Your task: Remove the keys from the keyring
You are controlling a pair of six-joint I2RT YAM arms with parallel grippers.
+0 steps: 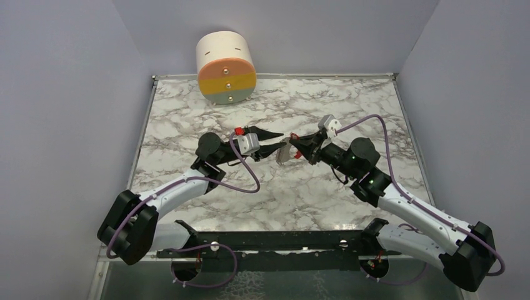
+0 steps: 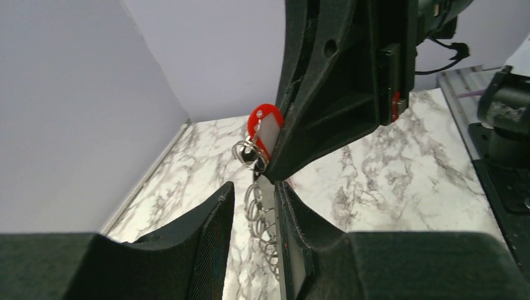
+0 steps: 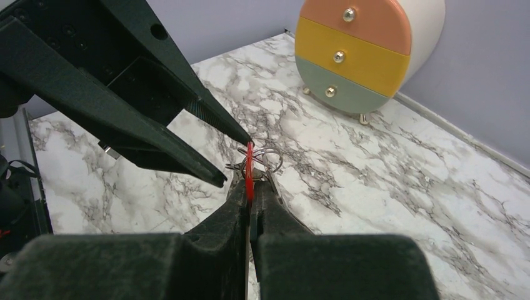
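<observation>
My right gripper (image 1: 295, 141) is shut on a red key tag (image 3: 250, 169) and holds it above the middle of the table. The tag also shows in the left wrist view (image 2: 262, 128). The wire keyring (image 3: 267, 160) sits at the tag's end, just past my right fingertips. Silver rings (image 2: 253, 203) and a grey key (image 2: 269, 201) hang below the tag. They show as a pale bunch in the top view (image 1: 284, 154). My left gripper (image 1: 275, 142) is open, tip to tip with the right one. Its jaws stand on either side of the hanging rings and key.
A round drawer unit (image 1: 226, 67) with peach, yellow and grey-green drawer fronts stands at the back edge of the marble table (image 1: 187, 125). It also shows in the right wrist view (image 3: 362, 50). Grey walls close in the table on three sides.
</observation>
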